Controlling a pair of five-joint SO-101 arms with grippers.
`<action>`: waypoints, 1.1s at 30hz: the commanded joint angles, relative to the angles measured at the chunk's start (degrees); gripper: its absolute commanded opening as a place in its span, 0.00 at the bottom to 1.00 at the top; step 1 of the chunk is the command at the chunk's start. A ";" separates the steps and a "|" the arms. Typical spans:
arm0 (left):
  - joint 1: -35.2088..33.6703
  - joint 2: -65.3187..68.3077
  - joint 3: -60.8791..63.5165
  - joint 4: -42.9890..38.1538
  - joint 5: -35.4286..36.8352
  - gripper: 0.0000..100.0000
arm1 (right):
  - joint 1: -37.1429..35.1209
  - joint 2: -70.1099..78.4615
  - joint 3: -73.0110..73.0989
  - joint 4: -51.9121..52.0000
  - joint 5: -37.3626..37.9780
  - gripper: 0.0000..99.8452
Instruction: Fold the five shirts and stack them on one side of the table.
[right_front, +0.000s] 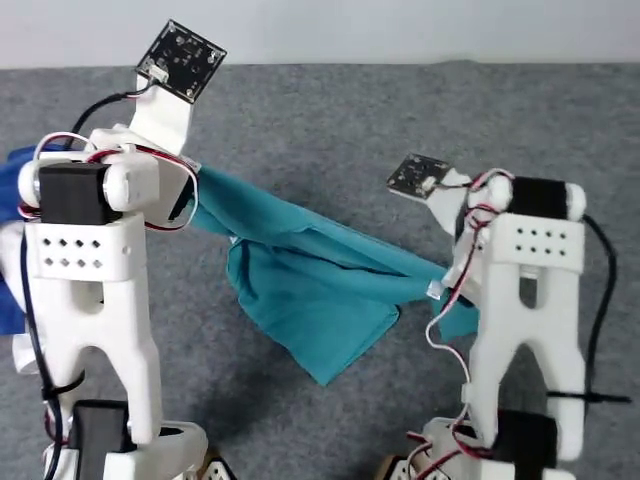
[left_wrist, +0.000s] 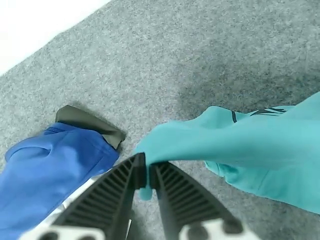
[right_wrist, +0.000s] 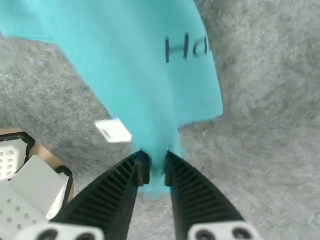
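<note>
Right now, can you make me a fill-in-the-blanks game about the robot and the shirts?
1. The teal shirt hangs between ____ grippers.
2. The left gripper is ____ on the teal shirt.
3. The top shirt, lying on the olive shirt, is ____.
Missing words: two, shut, blue.

The shirt (right_front: 300, 270) stretches from the left gripper (left_wrist: 146, 169) to the right gripper (right_wrist: 155, 161), above the table (right_front: 350, 120); other shirts (left_wrist: 50, 170) lie beside the left arm
</note>
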 joint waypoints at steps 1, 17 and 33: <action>0.00 -1.93 -1.89 1.05 0.44 0.00 | 1.45 -5.49 2.99 2.59 0.70 0.07; 4.75 -1.85 8.04 -0.35 0.26 0.00 | -8.66 -9.01 18.29 2.15 -8.79 0.16; 4.13 -1.85 10.24 -1.67 0.09 0.00 | -33.98 -4.18 18.20 -5.76 -22.59 0.31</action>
